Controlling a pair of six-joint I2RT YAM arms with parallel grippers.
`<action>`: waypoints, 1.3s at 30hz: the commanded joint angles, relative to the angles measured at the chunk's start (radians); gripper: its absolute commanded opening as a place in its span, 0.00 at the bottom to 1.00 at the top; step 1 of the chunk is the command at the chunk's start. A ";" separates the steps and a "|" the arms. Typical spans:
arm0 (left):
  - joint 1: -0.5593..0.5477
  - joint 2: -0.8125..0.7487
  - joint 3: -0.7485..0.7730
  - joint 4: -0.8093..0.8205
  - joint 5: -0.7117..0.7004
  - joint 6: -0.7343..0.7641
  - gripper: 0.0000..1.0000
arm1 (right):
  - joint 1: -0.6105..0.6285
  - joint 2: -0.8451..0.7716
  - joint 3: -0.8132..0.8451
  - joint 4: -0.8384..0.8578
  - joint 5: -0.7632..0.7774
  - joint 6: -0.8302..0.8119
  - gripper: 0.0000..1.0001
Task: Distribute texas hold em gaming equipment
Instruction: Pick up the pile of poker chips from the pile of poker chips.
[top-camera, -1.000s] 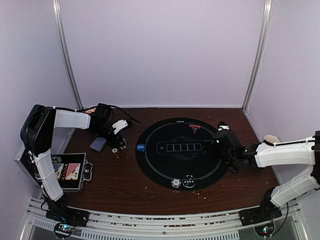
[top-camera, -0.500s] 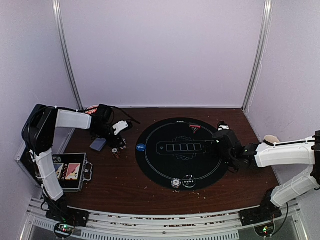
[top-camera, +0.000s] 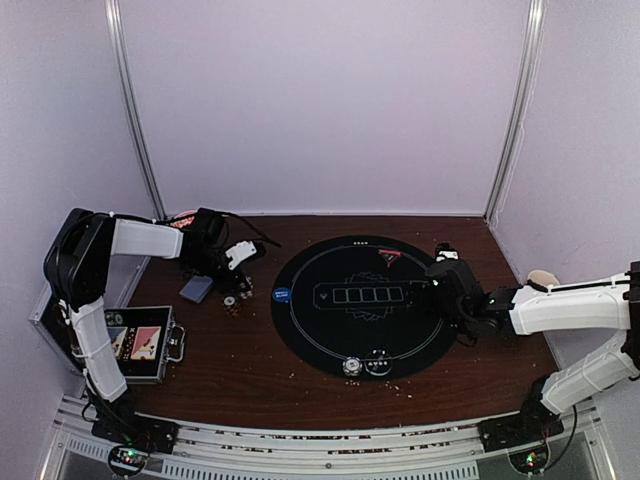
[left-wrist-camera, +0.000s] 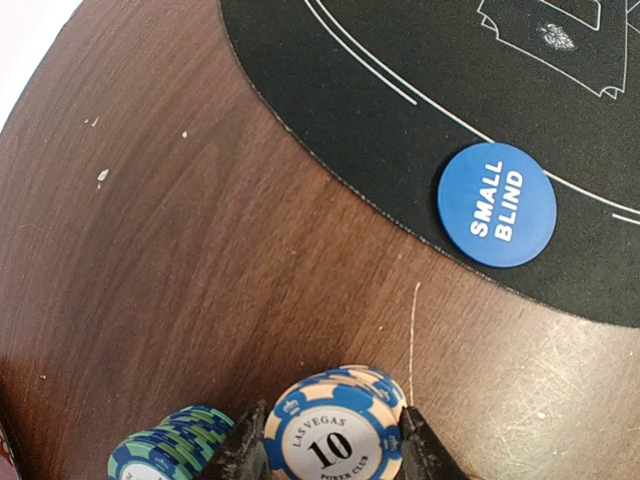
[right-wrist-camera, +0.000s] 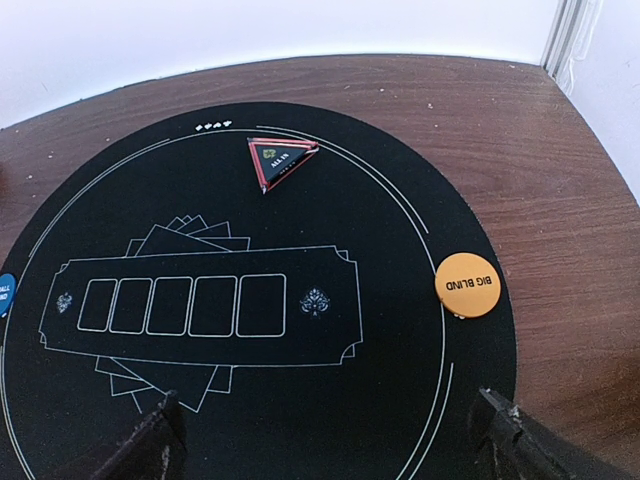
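Observation:
My left gripper (left-wrist-camera: 332, 452) is shut on a small stack of white-and-blue striped "10" poker chips (left-wrist-camera: 335, 425) that stands on the wooden table. A teal-and-blue chip stack (left-wrist-camera: 165, 455) stands just left of it. The blue SMALL BLIND button (left-wrist-camera: 496, 204) lies on the edge of the black round mat (left-wrist-camera: 400, 90). In the top view my left gripper (top-camera: 238, 290) is left of the mat, next to the grey-blue card deck (top-camera: 197, 288). My right gripper (right-wrist-camera: 335, 445) is open and empty over the mat, near the orange BIG BLIND button (right-wrist-camera: 466, 285) and the red-triangle ALL IN marker (right-wrist-camera: 283, 160).
A silvery button (top-camera: 351, 366) and a dark chip stack (top-camera: 377, 362) sit at the mat's near edge. The open black case (top-camera: 140, 343) with two card packs lies at the near left. Small crumbs dot the table. White walls close in the back and the sides.
The left arm's shoulder shifted very slightly to the right a second ago. The gripper stays at the chips. The right arm has not moved.

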 joint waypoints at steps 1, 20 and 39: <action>0.012 -0.027 0.017 -0.005 0.023 -0.006 0.36 | 0.007 -0.001 0.006 0.012 -0.001 -0.008 1.00; 0.008 -0.106 0.023 -0.020 0.072 -0.011 0.31 | 0.006 -0.008 0.004 0.010 0.003 -0.007 1.00; -0.142 0.154 0.334 -0.056 0.000 -0.123 0.31 | 0.006 -0.006 0.006 0.007 0.014 -0.007 1.00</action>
